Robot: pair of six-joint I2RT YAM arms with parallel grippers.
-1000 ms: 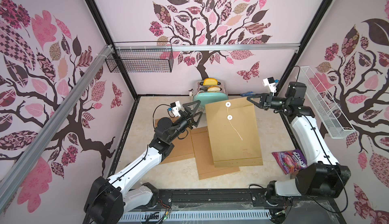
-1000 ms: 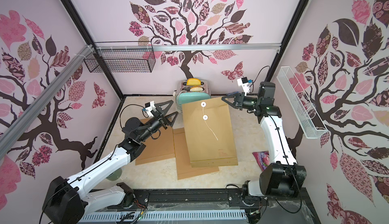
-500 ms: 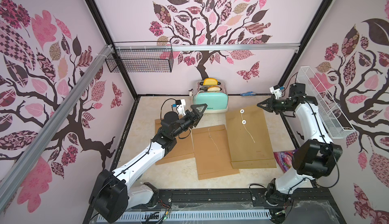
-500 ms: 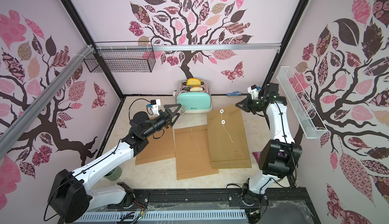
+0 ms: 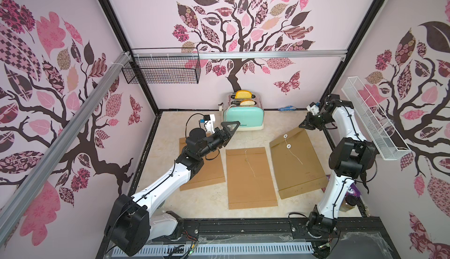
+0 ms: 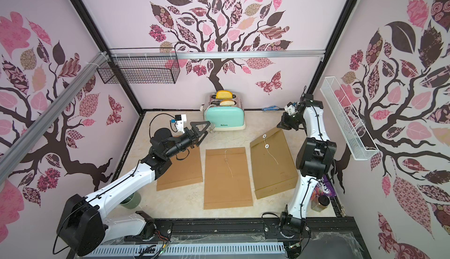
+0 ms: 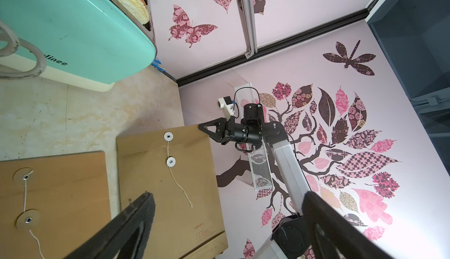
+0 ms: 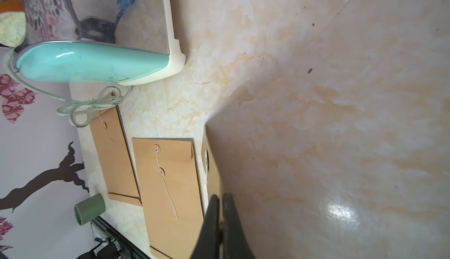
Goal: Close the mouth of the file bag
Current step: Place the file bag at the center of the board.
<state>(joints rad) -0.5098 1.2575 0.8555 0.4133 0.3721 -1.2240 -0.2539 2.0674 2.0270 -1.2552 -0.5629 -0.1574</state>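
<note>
- Marbled tabletop (image 5: 255, 137) is carrying three flat kraft bags side by side. The right bag (image 5: 297, 162) is nearest the right arm, its far end held up off the table, flap folded down, with its string (image 7: 179, 184) trailing loose past the lower disc (image 7: 171, 161).
- Right gripper (image 5: 303, 124) is sitting at that bag's far corner. Its fingers are together and seem to be pinching the corner edge.
- Left gripper (image 7: 226, 201) is hovering above the far end of the left bag (image 5: 211, 170), fingers wide apart, holding nothing.
- My read: the mouth isn't closed yet, and the string is waiting to be wound.
- Doing it well: one arm pinning the flap flat, the other taking the string near its free end. Keep it taut and circle tight under the disc so the loops are catching.
- Risk: an unpinned bag sliding on the glossy top.
- Toaster (image 5: 243, 115) is holding two bread slices (image 5: 243, 94) in its slots.
- Black basket (image 5: 160, 71) and white tray (image 5: 370, 119) on the walls are looking empty.
- Cup (image 8: 89, 209) is showing nothing inside. Bag contents are not visible.
</note>
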